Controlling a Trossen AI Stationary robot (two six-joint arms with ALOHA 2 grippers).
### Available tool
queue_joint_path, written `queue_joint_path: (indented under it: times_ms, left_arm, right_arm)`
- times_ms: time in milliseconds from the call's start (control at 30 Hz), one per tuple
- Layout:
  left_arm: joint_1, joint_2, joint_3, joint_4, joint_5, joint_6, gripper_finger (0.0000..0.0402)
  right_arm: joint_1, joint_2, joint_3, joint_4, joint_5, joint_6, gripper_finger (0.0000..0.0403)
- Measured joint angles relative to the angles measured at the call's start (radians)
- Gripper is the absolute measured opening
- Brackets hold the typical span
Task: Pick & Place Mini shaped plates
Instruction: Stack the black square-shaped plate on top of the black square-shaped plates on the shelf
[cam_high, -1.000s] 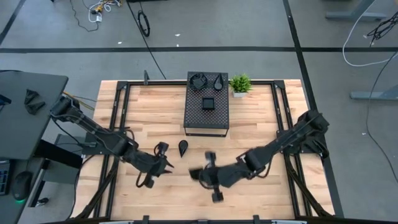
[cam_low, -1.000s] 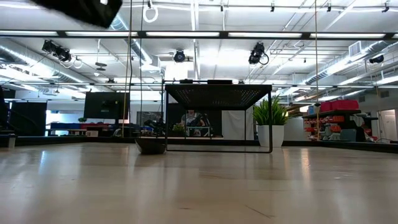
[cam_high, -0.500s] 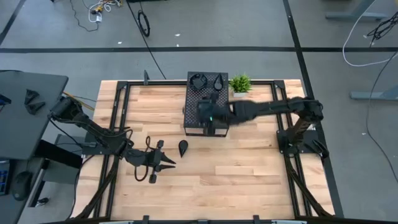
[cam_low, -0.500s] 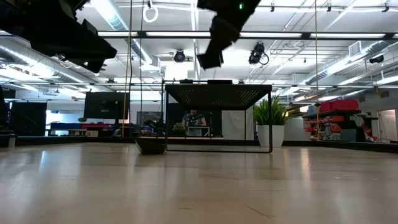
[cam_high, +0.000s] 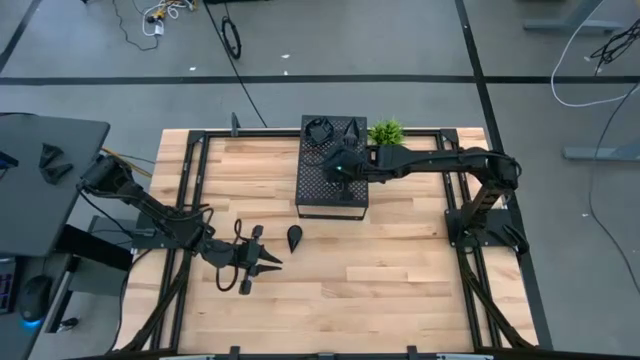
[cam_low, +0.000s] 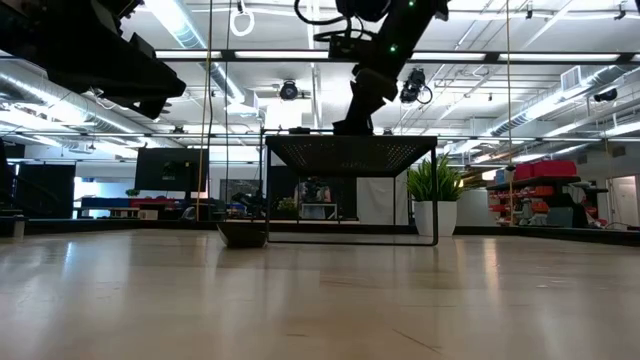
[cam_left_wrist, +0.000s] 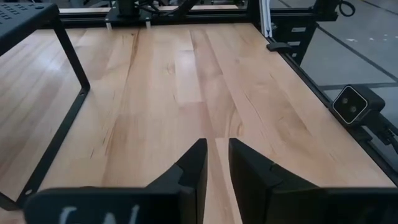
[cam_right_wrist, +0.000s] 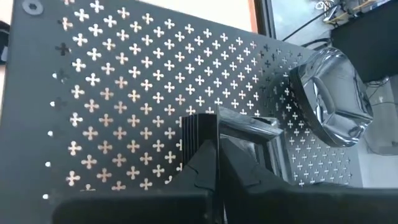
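Observation:
Two mini shaped plates, glossy black, lie on the far end of the black perforated box. One of them also shows in the right wrist view. A teardrop plate rests on the wood in front of the box. My right gripper reaches over the box top from the right, slanting down, shut on another glossy plate. My left gripper hovers at the front left, pointing right. Its fingers stand slightly open with nothing between them. My right gripper has a glossy black plate by its edge, next to the ribbed pad. The fingers slant down from the table's right. They cover the rest of the hold. I cannot tell whether the plate touches the box top.
A small green potted plant stands at the far edge, right of the box. The box stands on thin legs, with open space beneath. Black frame rails run along the table's sides. Bare wood lies at the front right.
My right gripper has swung from the table's front centre toward the far edge and now stands over the box top, staying shut. My left gripper has come down and tipped closer to level, then held still.

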Motion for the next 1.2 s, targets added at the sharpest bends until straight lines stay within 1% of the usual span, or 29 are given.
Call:
queue_joint_path:
  times_ms: [200,467,733,833,1000,1200]
  left_arm:
    - [0.0,0.0,0.0,0.0,0.0,0.0,0.0069]
    - [0.0,0.0,0.0,0.004,0.0,0.0,0.0069]
    - [0.0,0.0,0.0,0.006,0.0,0.001,0.0069]
    - [0.002,0.0,0.0,0.007,-0.006,0.001,0.0069]
    - [0.002,0.0,0.0,0.008,-0.033,0.001,0.0069]
    - [0.002,0.0,0.0,0.008,-0.038,0.002,0.0069]
  right_arm:
    - [-0.002,-0.001,-0.016,0.021,0.001,-0.01,0.0018]
    - [-0.002,-0.022,-0.018,0.042,0.001,-0.013,0.0052]
    - [0.017,-0.088,-0.018,0.025,-0.003,-0.002,0.0092]
    - [0.025,-0.115,-0.018,0.024,-0.04,0.034,0.0098]
    - [0.018,-0.12,-0.017,0.008,-0.137,0.125,0.0084]
    - [0.01,-0.105,-0.017,-0.038,-0.26,0.154,0.0038]
